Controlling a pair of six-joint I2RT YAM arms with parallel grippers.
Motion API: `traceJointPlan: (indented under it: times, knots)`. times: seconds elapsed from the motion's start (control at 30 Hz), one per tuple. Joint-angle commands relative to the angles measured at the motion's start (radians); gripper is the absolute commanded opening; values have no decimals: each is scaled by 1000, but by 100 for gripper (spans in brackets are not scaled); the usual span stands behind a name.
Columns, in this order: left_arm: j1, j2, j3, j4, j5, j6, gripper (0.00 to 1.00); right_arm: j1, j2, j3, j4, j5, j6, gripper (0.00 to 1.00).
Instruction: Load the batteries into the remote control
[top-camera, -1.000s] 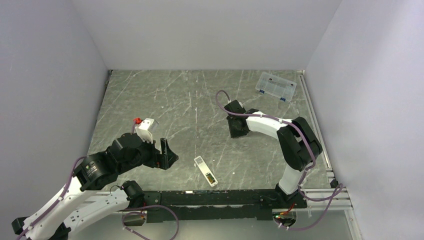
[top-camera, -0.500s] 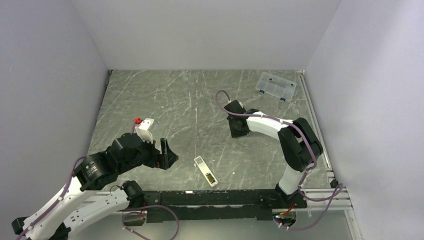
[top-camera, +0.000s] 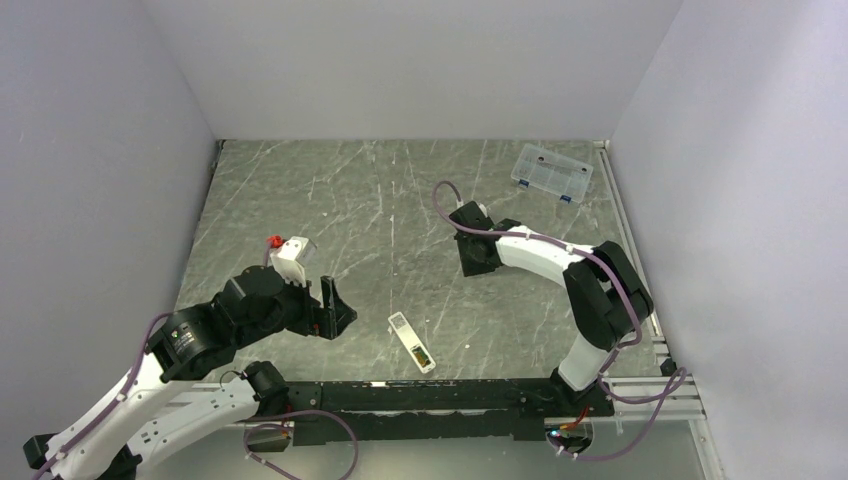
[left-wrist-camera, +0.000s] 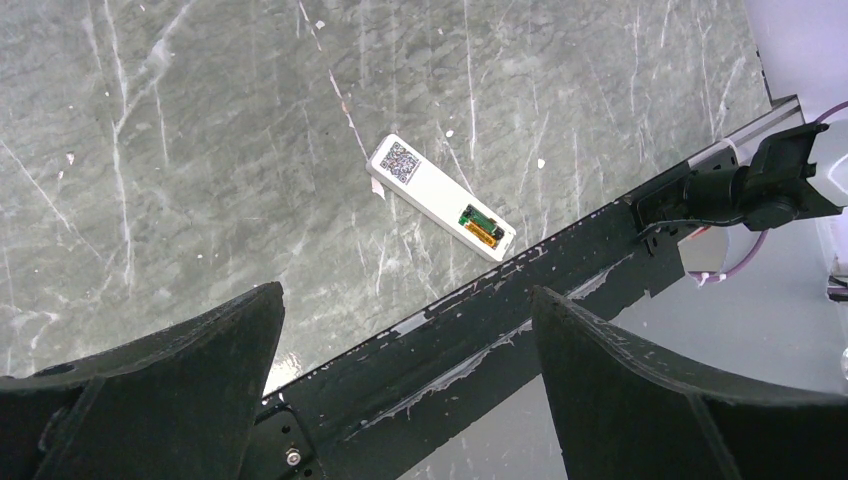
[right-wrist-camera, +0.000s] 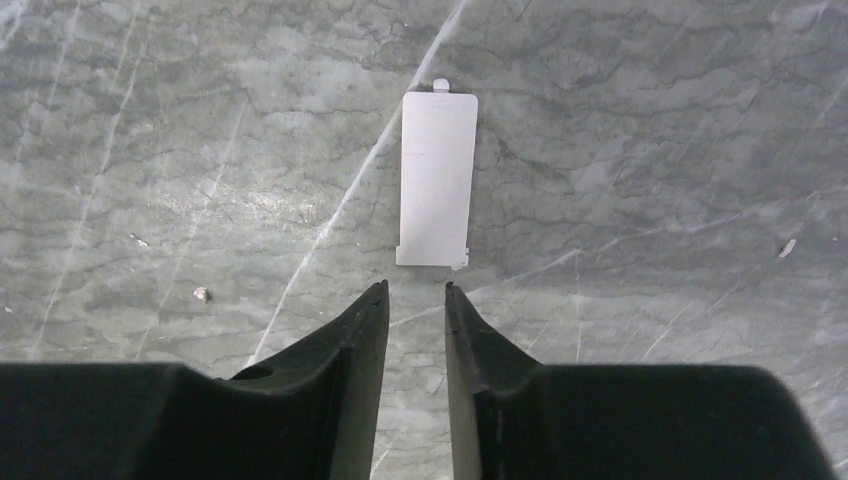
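Note:
The white remote control lies back up near the table's front edge. It also shows in the left wrist view. The dark green battery and the orange battery sit side by side in its recess at the near end. My left gripper is open and empty, to the left of the remote; in the left wrist view its jaws stand wide apart. My right gripper is at mid-table. In its wrist view the fingers are a narrow gap apart with nothing between them.
A small flat white cover piece lies on the table just ahead of the right fingertips. A clear compartment box stands at the back right. A black rail runs along the table's front edge.
The right arm's elbow has shifted slightly toward the near edge; its gripper stays at about the same spot. The left arm and the remote have not moved.

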Motion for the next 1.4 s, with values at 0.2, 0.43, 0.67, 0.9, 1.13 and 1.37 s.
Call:
traceJointPlan:
  times: [0.2,0.43,0.67,0.9,1.13,1.37]
  knots:
    - [-3,-2,2,33,-5,4,100,3,4,10,14,17,33,44]
    - [-2,-5,2,33,-5,5,99,1,39,23,25,16,42,47]
    - [-2,-8,2,33,-7,5,99,-3,59,27,36,17,47,47]
    - [-1,-2,3,30,-8,4,100,-13,67,19,53,10,54,47]
    - [-3,1,3,30,-10,3,99,-29,62,-1,68,2,61,47]
    - [-3,0,3,30,-9,2,99,-33,64,-13,81,-16,62,44]
